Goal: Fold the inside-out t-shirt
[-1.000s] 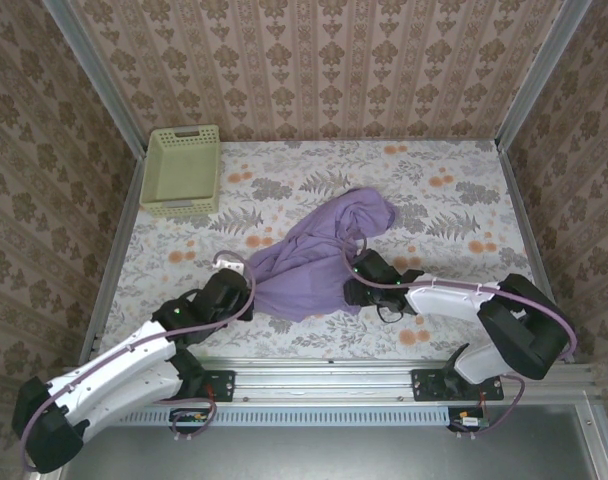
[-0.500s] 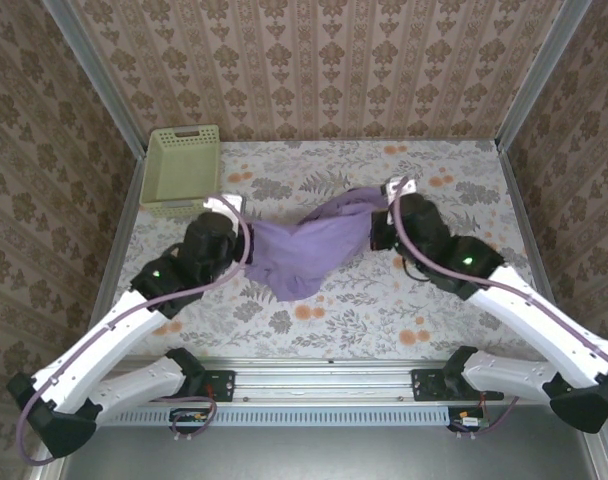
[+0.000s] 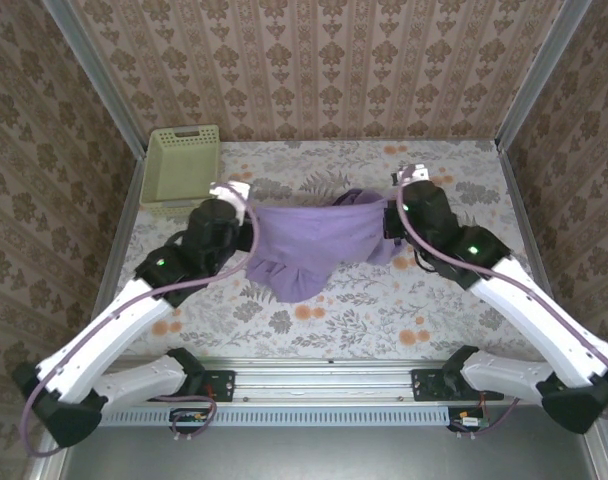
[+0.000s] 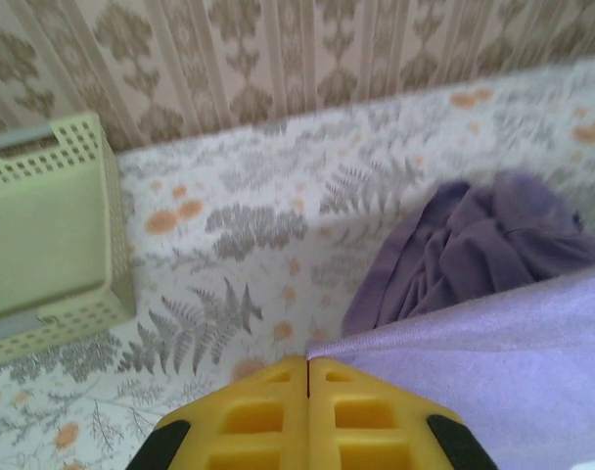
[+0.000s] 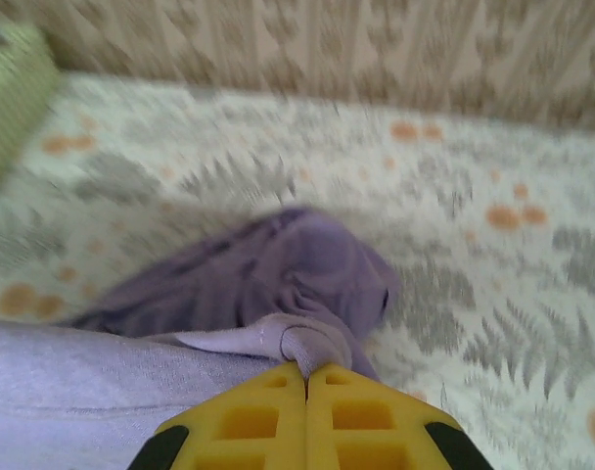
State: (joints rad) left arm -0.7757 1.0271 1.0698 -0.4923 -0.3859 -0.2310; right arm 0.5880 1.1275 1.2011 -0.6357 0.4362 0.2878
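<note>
Left gripper (image 4: 308, 364): the yellow fingers (image 4: 249, 416) are pressing flat together with no gap at the tips. They are pinching an edge of the inside-out t-shirt (image 3: 314, 240), which is running off to the right of the tips as a taut lavender sheet in the left wrist view. Right gripper (image 5: 306, 370): jaws likewise sitting closed, biting a small rolled knot of the same purple cloth right at the tips, with a paler stretch of fabric leading away to their left. From above, the two arms are reaching in from either side and holding the shirt up between them, its top edge stretching nearly straight from one gripper to the other across the middle of the table (image 3: 404, 310). Below that edge the cloth is sagging toward the near side and ending in a bunched point left of centre. Whether that low point is touching the floral tabletop or hanging just over it, I cannot tell. Both wrist views are showing a darker, crumpled mass of the shirt beyond the taut edge, over the floral surface. The right wrist view is coming through blurred. A pale green basket (image 3: 181, 170) is sitting in the far left corner of the table, beyond the left gripper and apart from the shirt. Patterned wallpaper (image 3: 324, 70) is closing in the table on three sides.
</note>
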